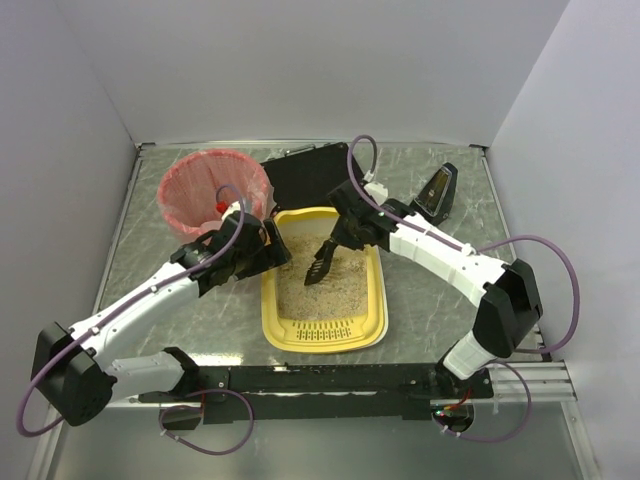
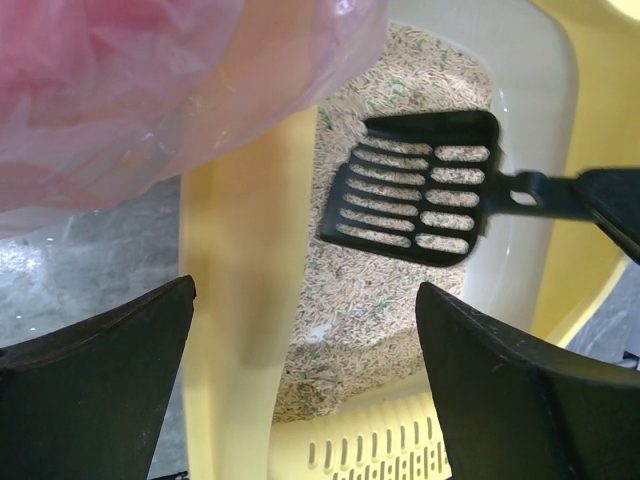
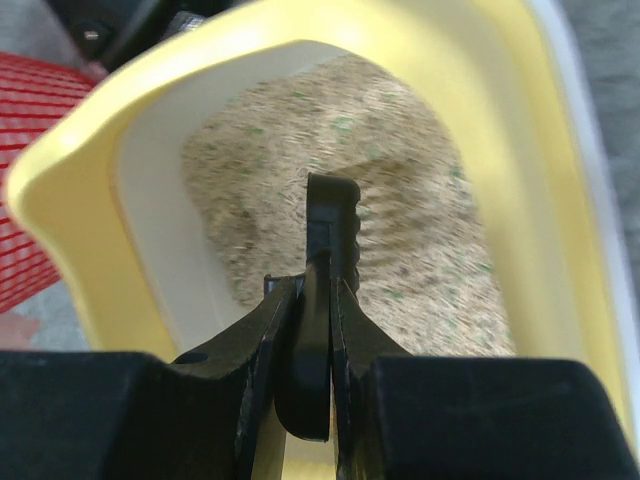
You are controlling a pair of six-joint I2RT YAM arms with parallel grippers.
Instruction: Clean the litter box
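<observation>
Right gripper [image 1: 338, 240] is clamped tight on the handle of a black slotted scoop [image 1: 320, 265], jaws pinching it from both sides. In the wrist view the gripper [image 3: 318, 292] has the scoop [image 3: 331, 215] edge-on, pointing down the tray. Left gripper [image 1: 268, 248] is spread wide and holds nothing. It hovers over the left rim of the litter box [image 1: 377, 300], and from its own camera the gripper [image 2: 305, 290] has that yellow rim [image 2: 240, 280] running up between the two fingers.

The litter box sits mid-bench, slotted strip [image 1: 322, 326] at the near end and beige litter [image 1: 322, 298] across the floor. The scoop head [image 2: 420, 190] is in the far half with litter showing through its slots; I cannot tell whether it touches the litter.

It is tight on the far left. The pink-lined bin [image 1: 200, 190] sits just beside that corner, its liner [image 2: 150, 90] sagging over the tray edge. A flat black case [image 1: 305, 175] lies right behind the far rim. More bench [image 1: 180, 300] shows left and right of the tray's near half.

The left gripper hides the far-left corner from above. The right wrist picture is blurred, and the bin there is only a red mesh sliver [image 3: 30, 150] at the frame edge.
</observation>
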